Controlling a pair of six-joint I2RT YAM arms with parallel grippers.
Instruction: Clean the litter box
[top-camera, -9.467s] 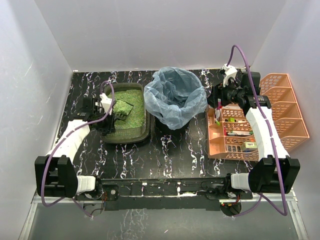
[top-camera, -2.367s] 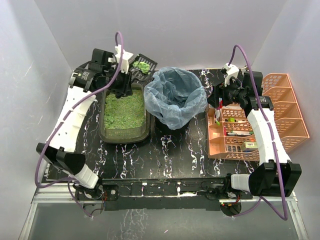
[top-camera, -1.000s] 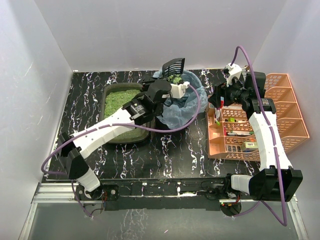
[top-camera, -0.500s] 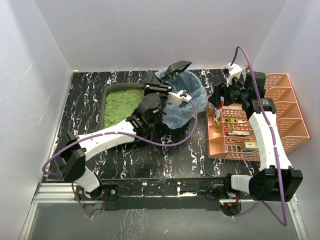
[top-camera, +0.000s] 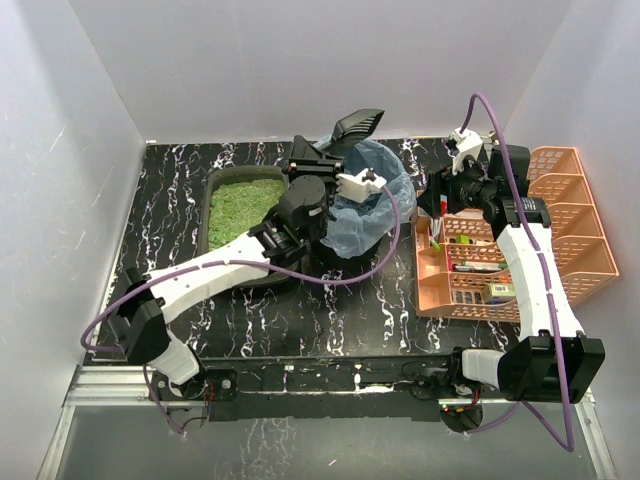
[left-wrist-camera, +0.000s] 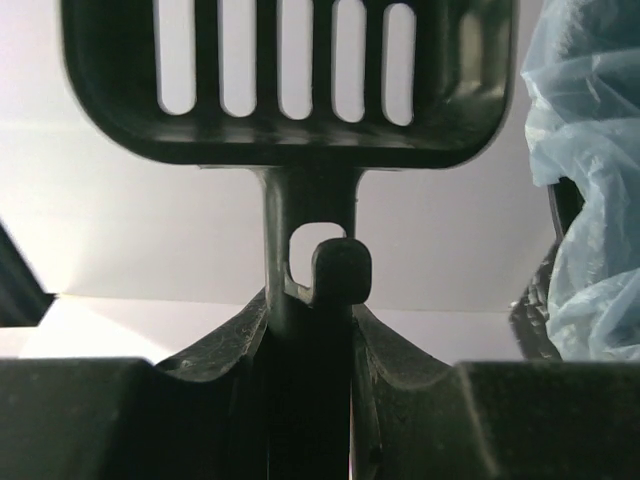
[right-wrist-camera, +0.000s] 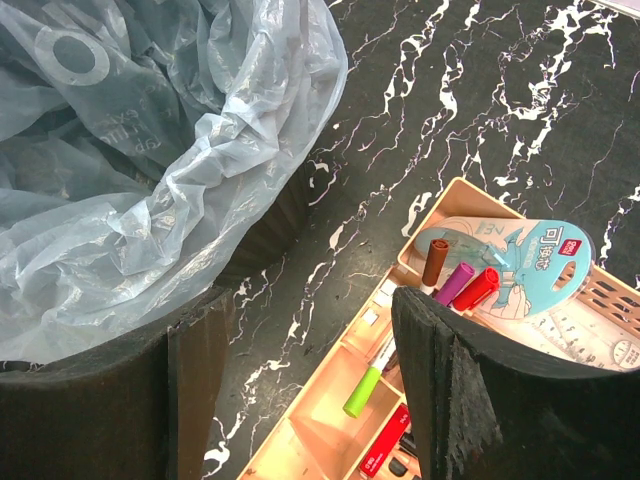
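Table (top-camera: 370, 300): black marbled top, with the arm bases at my near edge.
Organiser (top-camera: 570, 250): orange slatted tray on the right, pens standing in it. It is not part of this job.
Litter box (top-camera: 208, 212): sits left of centre, just beside the bin, with green litter (top-camera: 240, 205) spread across it. The left forearm reaches over its near right corner.
Bin (top-camera: 390, 205): round, lined with a loose blue bag whose rim is bunched and uneven.
Scoop (top-camera: 358, 124): held high at the bin's far left rim and tilted up. Light comes through its slots in the left wrist view, so I judge it empty, though crumbs on the blade would be too small to see.
Left gripper (left-wrist-camera: 310, 340): pressed tight on the scoop's handle.
Right gripper (right-wrist-camera: 310, 400): fingers spread with nothing between them, hanging between bin and organiser.
Risk, spill: the scoop sits near the rim, not over the middle, so loose grains could land on the table.
Risk, snag: dropping the blade could catch the slack bag and pull it in.
Risk, knock: swinging the left arm low could clip the box's wall and shove it.
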